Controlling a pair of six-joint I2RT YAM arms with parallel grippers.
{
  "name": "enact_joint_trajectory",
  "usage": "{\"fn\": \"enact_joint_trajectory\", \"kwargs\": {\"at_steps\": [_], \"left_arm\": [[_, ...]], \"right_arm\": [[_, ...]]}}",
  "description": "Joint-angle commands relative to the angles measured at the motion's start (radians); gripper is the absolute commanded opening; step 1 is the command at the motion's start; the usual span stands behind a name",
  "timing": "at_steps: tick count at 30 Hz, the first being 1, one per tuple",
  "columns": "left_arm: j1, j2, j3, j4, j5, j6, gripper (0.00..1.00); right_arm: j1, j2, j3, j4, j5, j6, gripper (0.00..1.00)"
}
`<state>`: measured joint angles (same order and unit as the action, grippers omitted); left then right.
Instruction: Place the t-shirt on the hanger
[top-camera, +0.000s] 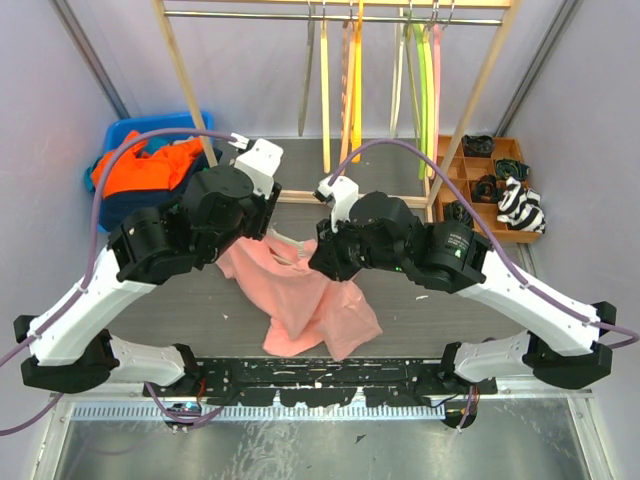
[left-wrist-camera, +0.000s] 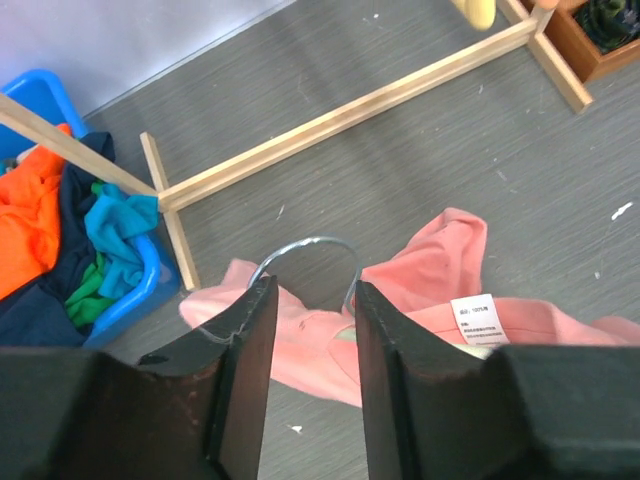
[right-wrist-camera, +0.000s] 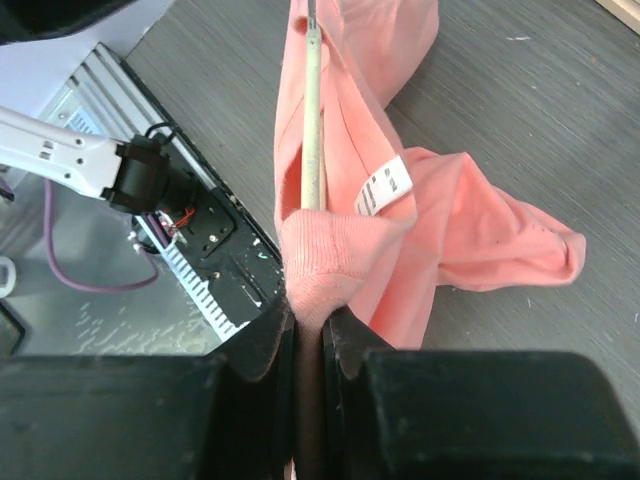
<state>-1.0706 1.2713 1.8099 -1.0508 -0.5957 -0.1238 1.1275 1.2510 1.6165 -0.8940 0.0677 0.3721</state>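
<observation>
**Salmon-pink t-shirt (top-camera: 310, 300): collar pinched, hanger (right-wrist-camera: 314, 130) arm inside neck**

Observed: right gripper (right-wrist-camera: 308, 315) is pressed together on the ribbed collar, probably to draw the neck opening along the pale hanger arm lying inside the fabric. The left gripper (left-wrist-camera: 313, 288) stands spread, with the wire hook (left-wrist-camera: 300, 243) showing between its jaws, likely placed to steady the hanger. The t-shirt hangs bunched above mid-bench between the arms. The bench (left-wrist-camera: 420, 150) is grey and matte. A wooden rack (top-camera: 185, 70) stands behind and a blue bin (top-camera: 125, 135) of clothes sits far left.
</observation>
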Motion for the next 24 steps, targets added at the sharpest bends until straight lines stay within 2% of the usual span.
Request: {"fn": "enact_joint_trajectory", "kwargs": {"at_steps": [1,6,10,18,24], "left_arm": [[-0.001,-0.017,-0.010,0.083,-0.061,-0.001,0.48],[0.000,-0.016,0.007,0.074,-0.091,-0.007,0.55],[0.000,-0.073,-0.023,0.069,-0.132,-0.031,0.57],[0.000,-0.283,-0.248,0.016,-0.214,-0.155,0.61],[0.000,-0.384,-0.338,-0.024,-0.239,-0.201,0.64]], "right_arm": [[-0.005,-0.077,-0.052,0.062,0.009,0.026,0.01],[-0.005,-0.118,-0.111,0.081,0.030,0.050,0.01],[-0.005,-0.152,-0.138,0.076,0.044,0.062,0.01],[-0.006,-0.276,-0.157,0.070,0.066,0.066,0.01],[-0.005,-0.321,-0.121,0.055,0.042,0.049,0.01]]}}
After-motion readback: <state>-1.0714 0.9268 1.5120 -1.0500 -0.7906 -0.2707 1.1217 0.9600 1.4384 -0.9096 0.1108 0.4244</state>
